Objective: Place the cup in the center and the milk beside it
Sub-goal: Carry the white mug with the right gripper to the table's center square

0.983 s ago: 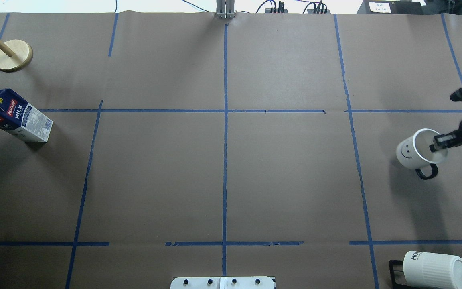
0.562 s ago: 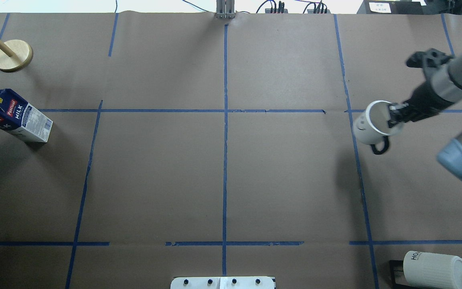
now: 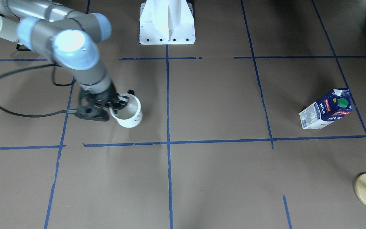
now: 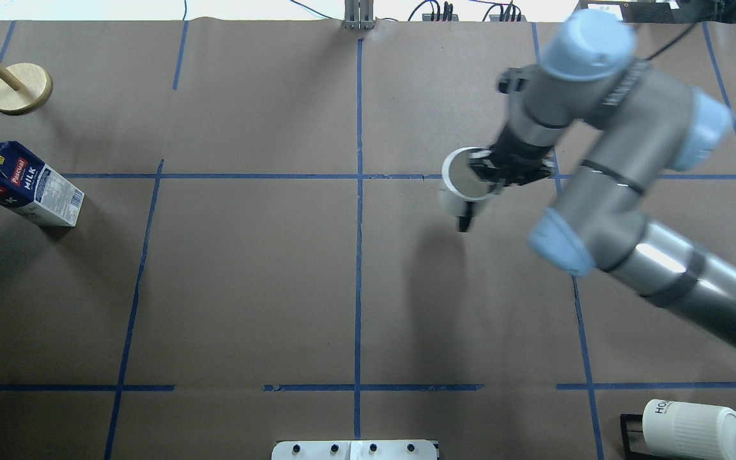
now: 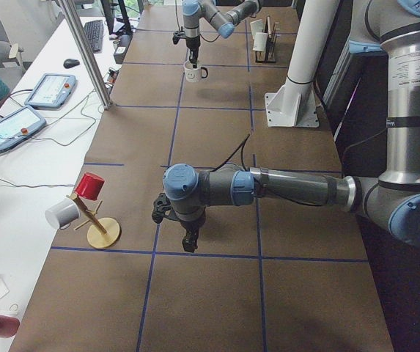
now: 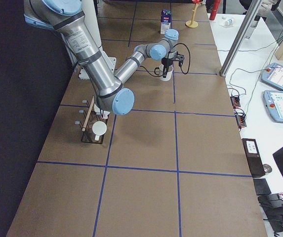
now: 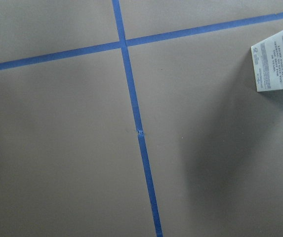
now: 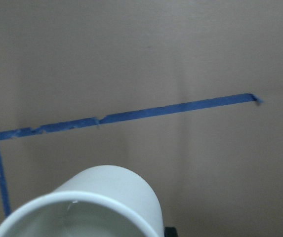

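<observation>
Upper right of overhead frame: right gripper (image 4: 487,177) clamped on cup (image 4: 459,185) rim; lower left of it, center (image 4: 317,281); far left, milk (image 4: 23,185).

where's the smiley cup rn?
Overhead view: the cup hangs by its rim from the right tool, over the right half of the center cell, near the far tape line.
</observation>
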`<action>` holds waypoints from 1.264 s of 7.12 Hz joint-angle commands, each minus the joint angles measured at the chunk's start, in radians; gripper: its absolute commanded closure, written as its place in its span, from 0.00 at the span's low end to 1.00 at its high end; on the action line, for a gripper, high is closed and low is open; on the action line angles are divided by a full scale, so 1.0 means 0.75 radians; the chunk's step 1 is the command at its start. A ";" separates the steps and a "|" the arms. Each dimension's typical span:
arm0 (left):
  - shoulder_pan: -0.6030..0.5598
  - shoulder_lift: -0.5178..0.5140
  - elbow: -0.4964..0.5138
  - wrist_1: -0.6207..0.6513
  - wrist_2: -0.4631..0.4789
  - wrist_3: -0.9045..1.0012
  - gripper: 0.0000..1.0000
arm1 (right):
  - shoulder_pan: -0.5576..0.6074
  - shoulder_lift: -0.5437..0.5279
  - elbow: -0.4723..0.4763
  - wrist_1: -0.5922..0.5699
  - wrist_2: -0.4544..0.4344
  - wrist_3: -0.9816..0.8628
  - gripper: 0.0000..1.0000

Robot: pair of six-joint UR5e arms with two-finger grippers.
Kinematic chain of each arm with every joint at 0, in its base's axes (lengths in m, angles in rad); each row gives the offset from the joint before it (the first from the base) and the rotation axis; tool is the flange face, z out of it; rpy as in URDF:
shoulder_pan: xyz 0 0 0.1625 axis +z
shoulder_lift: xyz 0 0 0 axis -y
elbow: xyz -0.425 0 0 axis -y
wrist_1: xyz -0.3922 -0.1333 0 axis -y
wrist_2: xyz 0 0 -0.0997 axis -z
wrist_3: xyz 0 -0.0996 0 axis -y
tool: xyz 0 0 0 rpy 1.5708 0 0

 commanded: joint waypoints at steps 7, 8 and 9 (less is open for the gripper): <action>-0.001 0.002 0.005 0.000 0.002 -0.001 0.00 | -0.138 0.124 -0.269 0.273 -0.110 0.196 0.01; 0.001 0.002 0.007 0.002 0.002 -0.001 0.00 | -0.136 0.126 -0.226 0.208 -0.104 0.186 0.00; 0.001 0.000 0.007 0.000 0.002 -0.001 0.00 | -0.124 0.122 -0.159 0.125 -0.098 0.169 0.00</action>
